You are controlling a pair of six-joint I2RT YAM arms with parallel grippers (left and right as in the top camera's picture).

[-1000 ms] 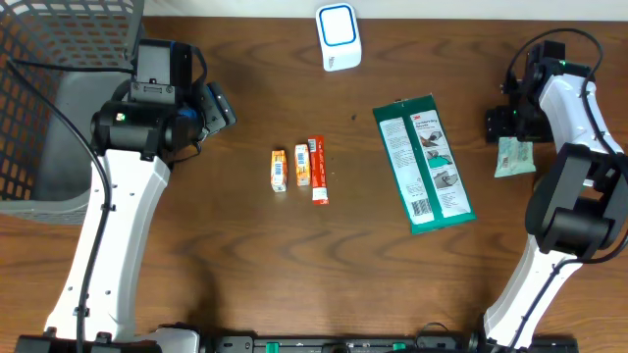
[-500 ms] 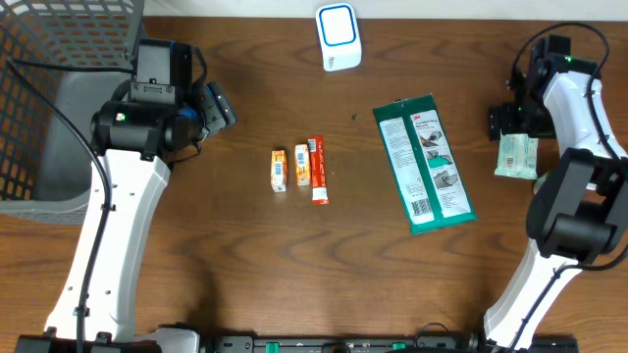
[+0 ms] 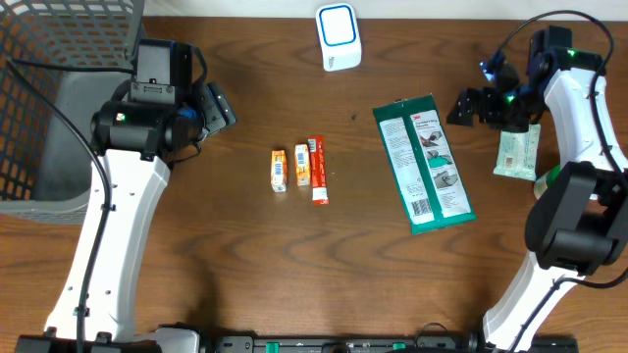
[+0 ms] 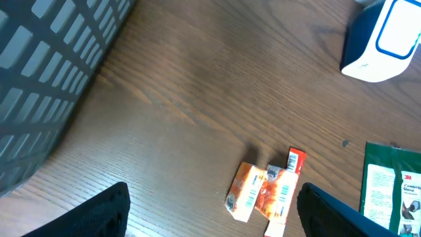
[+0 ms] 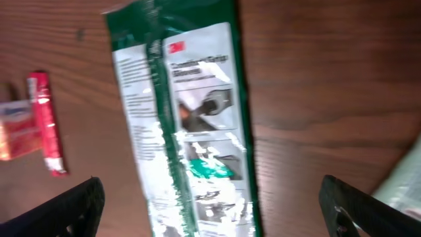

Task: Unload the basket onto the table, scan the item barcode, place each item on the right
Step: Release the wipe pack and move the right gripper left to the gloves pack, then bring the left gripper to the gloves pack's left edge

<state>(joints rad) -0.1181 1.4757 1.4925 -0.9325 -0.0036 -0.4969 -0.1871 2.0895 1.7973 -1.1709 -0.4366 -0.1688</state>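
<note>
A long green package (image 3: 424, 164) lies flat right of centre, label side up; it fills the middle of the right wrist view as the green package (image 5: 187, 125). My right gripper (image 3: 471, 101) hovers open just beyond its upper right corner, and between the fingers (image 5: 210, 197) there is only the package below. A pale green packet (image 3: 517, 154) lies at the far right. Two orange boxes (image 3: 280, 169) and a red tube (image 3: 317, 169) lie at the centre. My left gripper (image 3: 214, 106) is open and empty, above bare wood left of the orange boxes (image 4: 248, 191). The white and blue scanner (image 3: 338, 36) stands at the back.
A grey mesh basket (image 3: 59, 108) fills the far left corner, and its wall (image 4: 46, 72) shows beside the left gripper. The right arm's white links (image 3: 579, 108) reach over the right edge, next to the pale packet.
My right gripper has swung left, from above the pale green packet toward the green package, and its jaws have widened. The packet stays on the table. The left arm has not moved.
</note>
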